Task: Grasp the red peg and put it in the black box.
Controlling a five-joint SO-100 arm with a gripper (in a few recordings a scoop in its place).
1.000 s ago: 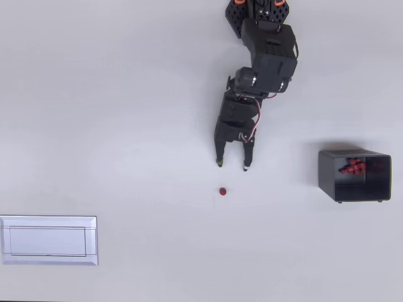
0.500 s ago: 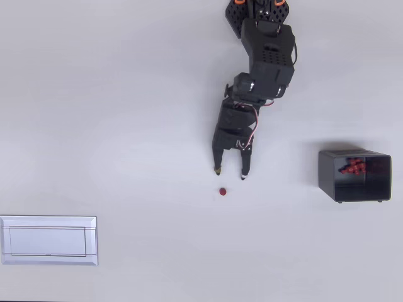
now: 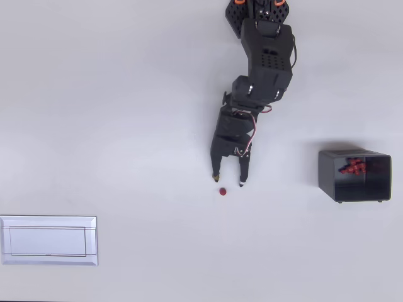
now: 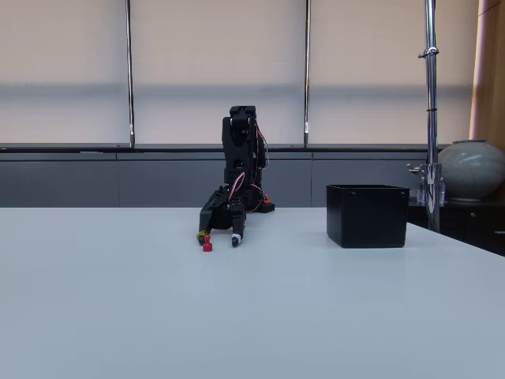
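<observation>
On the white table (image 3: 126,94) we see the red peg (image 3: 223,191) just below the gripper (image 3: 228,180), fingers spread apart, nothing held, tips flanking the peg from above. Peg looks tiny, light, stiff; we'd guess it rolls or tips easily, so pinch across its round sides, low. Black box (image 3: 354,175) sits well apart to the right in the overhead view, other red pegs inside. Open tabletop between; pale tray (image 3: 48,240) well apart lower left.
</observation>
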